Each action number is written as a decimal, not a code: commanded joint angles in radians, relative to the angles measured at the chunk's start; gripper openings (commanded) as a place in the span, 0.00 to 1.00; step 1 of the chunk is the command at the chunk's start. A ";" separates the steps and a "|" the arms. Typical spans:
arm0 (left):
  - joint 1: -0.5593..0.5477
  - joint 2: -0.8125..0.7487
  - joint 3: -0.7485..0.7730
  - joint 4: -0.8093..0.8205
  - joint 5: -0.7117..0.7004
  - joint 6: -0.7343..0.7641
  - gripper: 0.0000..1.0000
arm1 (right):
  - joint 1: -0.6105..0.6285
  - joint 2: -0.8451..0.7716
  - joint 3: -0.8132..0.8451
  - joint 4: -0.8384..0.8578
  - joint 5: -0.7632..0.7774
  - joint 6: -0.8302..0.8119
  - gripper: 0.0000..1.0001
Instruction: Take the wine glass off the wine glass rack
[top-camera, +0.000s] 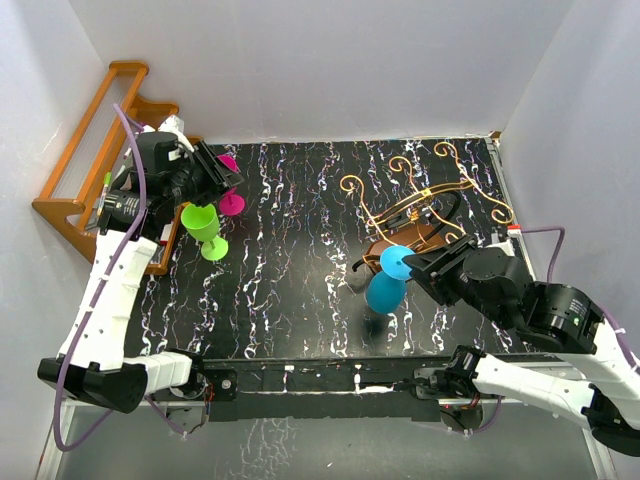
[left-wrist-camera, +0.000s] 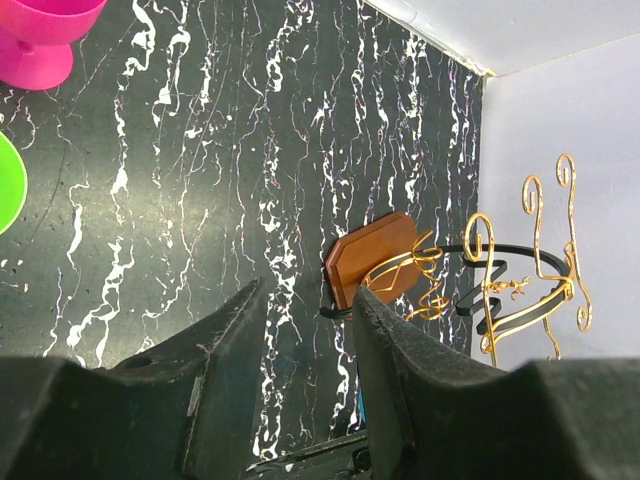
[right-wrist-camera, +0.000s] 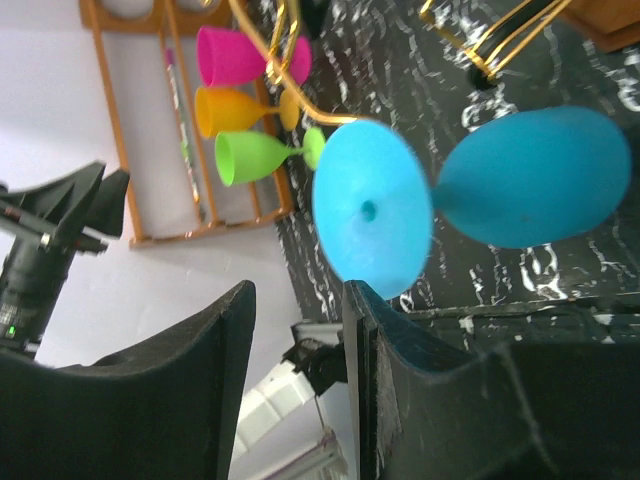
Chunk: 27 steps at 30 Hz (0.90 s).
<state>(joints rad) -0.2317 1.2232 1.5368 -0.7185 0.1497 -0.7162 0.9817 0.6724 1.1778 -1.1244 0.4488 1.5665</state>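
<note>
Turquoise wine glass (right-wrist-camera: 530, 175), disc foot facing my parted, empty right jaws; left jaws equally parted above veined black worktop (top-camera: 300, 250); scrolled gold-wire wine glass rack (top-camera: 424, 194) behind.

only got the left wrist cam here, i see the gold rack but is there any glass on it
observer: yes, a blue glass is at the near side of the rack, and a gold wire arm reaches its foot.
operator: is the right gripper on it yet
observer: no, the right gripper is open just short of the foot, with nothing between its fingers.
operator: any other glasses i'm missing
observer: an orange glass sits between the pink glass and the green glass, by the wooden shelf.
</note>
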 joint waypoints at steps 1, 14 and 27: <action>-0.006 0.007 0.014 0.010 -0.021 0.021 0.39 | -0.040 0.003 0.047 -0.148 0.059 0.085 0.41; -0.022 0.024 0.021 0.014 -0.021 0.022 0.39 | -0.080 -0.025 -0.083 -0.074 0.057 0.047 0.49; -0.026 0.003 -0.008 0.008 -0.021 0.020 0.39 | -0.080 0.006 -0.125 0.080 0.082 -0.017 0.50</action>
<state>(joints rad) -0.2520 1.2621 1.5368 -0.7116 0.1375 -0.7067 0.9066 0.6621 1.0637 -1.1416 0.5026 1.5768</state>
